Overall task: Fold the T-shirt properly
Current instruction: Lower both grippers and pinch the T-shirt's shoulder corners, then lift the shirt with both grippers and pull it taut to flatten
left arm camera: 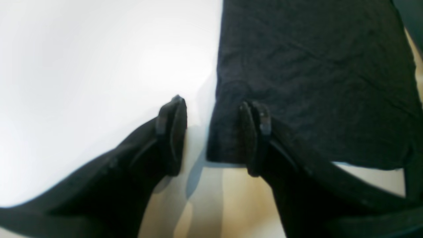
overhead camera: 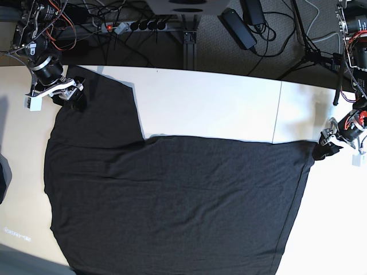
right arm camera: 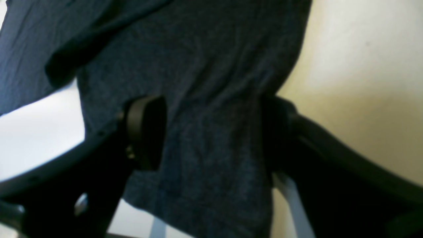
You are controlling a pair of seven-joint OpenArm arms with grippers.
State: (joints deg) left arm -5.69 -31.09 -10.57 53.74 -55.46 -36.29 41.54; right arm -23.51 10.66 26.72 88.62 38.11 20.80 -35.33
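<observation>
The black T-shirt (overhead camera: pixel 172 200) lies spread flat on the white table, plain side up, with one sleeve (overhead camera: pixel 97 109) reaching to the back left. My left gripper (overhead camera: pixel 323 150) is at the shirt's right corner. In the left wrist view it (left arm camera: pixel 213 135) is open, one finger (left arm camera: pixel 254 138) over the cloth's (left arm camera: pixel 314 82) corner and the other on bare table. My right gripper (overhead camera: pixel 76 97) is at the sleeve end. In the right wrist view it (right arm camera: pixel 211 132) is open, with the fabric (right arm camera: pixel 205 66) lying between its spread fingers.
The white table (overhead camera: pixel 218 109) has a seam (overhead camera: pixel 276 114) at the right. Behind its back edge are a power strip (overhead camera: pixel 137 26), cables and a dark floor. The shirt's lower hem runs past the frame's bottom edge.
</observation>
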